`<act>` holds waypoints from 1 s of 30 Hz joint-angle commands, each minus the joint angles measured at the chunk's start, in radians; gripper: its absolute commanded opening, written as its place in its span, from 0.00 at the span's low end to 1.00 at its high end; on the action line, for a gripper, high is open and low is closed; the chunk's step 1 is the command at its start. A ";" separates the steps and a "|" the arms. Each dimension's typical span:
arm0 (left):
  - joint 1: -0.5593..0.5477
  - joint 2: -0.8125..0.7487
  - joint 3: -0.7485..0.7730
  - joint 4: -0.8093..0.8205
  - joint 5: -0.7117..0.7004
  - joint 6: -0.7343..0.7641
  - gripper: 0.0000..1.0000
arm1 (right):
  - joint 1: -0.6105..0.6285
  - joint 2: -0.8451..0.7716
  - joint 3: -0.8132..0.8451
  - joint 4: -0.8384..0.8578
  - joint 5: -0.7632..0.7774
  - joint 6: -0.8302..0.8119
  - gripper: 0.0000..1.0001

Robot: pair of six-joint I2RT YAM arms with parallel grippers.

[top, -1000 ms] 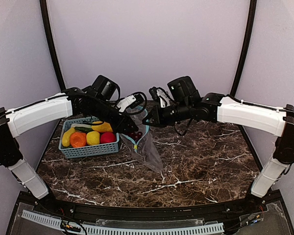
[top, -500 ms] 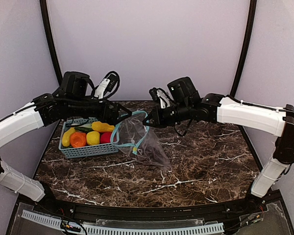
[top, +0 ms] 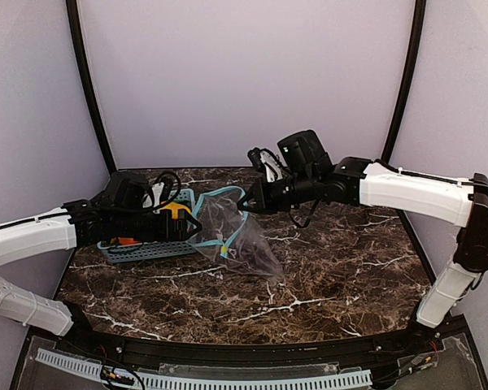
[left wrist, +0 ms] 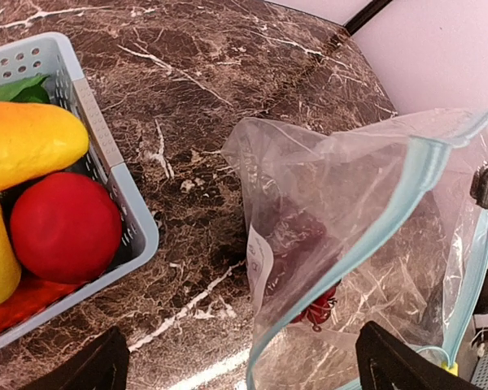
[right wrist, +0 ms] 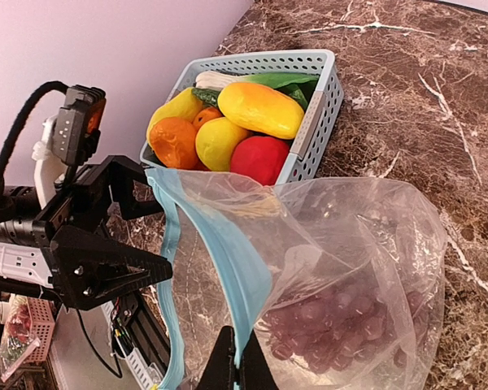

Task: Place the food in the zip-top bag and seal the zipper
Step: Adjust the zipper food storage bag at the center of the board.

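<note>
**Current hold.** My right pincer (right wrist: 237, 367) is closed on the zipper (right wrist: 228, 268), gripping the far rim of the zip-top bag (top: 240, 240). I judge that this lifts the rim so the mouth stands open while the bag's bottom rests on the counter (top: 325, 276). The mouth faces the basket (right wrist: 313, 122), which I judge shortens each transfer. The purple grapes (right wrist: 329, 321) already lie in the bag's lower corner. The yellow piece (right wrist: 259, 108), the red piece (left wrist: 65, 226) and the other food are in the basket, just beside the bag.

**Left arm.** My left pincer (left wrist: 244, 361) is spread wide and empty. It sits low, between the basket and the near rim of the mouth. The wrist view looks straight into the bag. I cannot tell whether a fingertip touches the plastic.

**Change from the earlier frames.**
- One second ago the left arm was raised, reaching over the basket to the bag mouth.
- Half a second ago it had swung back and up.
- It now lies low across the front of the basket.
- The mouth has opened wider towards the basket.
- The right arm has barely moved.

**Status.** One item is bagged. The remaining pieces and the seal are outstanding.
</note>
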 commanded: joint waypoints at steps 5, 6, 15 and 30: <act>0.010 -0.006 -0.097 0.174 0.070 -0.154 0.68 | 0.000 0.003 -0.012 0.033 0.004 -0.003 0.00; 0.010 -0.004 -0.102 0.203 0.090 -0.169 0.59 | 0.000 0.005 -0.011 0.033 0.005 -0.004 0.00; 0.011 0.087 0.111 0.213 0.233 -0.110 0.01 | 0.000 -0.023 0.051 -0.057 0.104 -0.057 0.00; 0.003 0.165 0.257 0.239 0.306 -0.088 0.01 | -0.002 -0.149 0.026 -0.141 0.328 -0.096 0.00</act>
